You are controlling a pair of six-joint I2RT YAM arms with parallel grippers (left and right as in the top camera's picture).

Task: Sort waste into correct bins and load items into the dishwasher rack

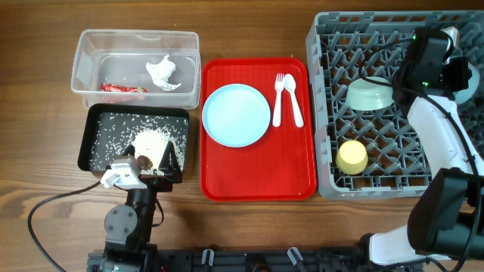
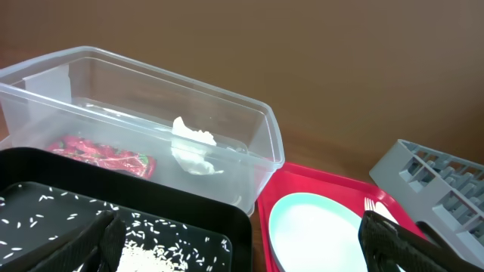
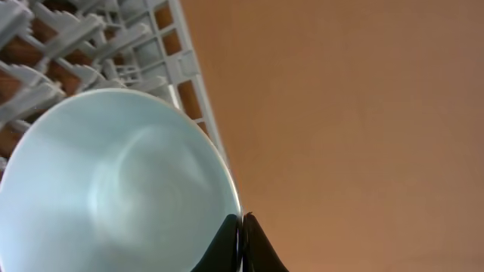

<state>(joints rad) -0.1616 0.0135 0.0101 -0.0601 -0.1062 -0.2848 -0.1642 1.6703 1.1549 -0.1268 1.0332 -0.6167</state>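
Observation:
My right gripper (image 1: 452,74) (image 3: 242,227) is shut on the rim of the light blue bowl (image 3: 113,189), held over the right side of the grey dishwasher rack (image 1: 333,113); the bowl also shows in the overhead view (image 1: 470,81). The pale green bowl (image 1: 370,94) and yellow cup (image 1: 352,157) sit in the rack. My left gripper (image 1: 155,168) (image 2: 242,253) is open and empty over the front edge of the black tray (image 1: 98,125), which holds rice (image 1: 151,140) and a brown lump (image 1: 144,161). The clear tub (image 1: 83,57) holds the red wrapper (image 1: 121,88) and white tissue (image 1: 162,72).
The red serving tray (image 1: 257,185) lies between the bins and the rack, carrying the light blue plate (image 1: 236,114), white fork (image 1: 278,98) and spoon (image 1: 292,98). A black cable (image 1: 45,211) curls on the table at the front left.

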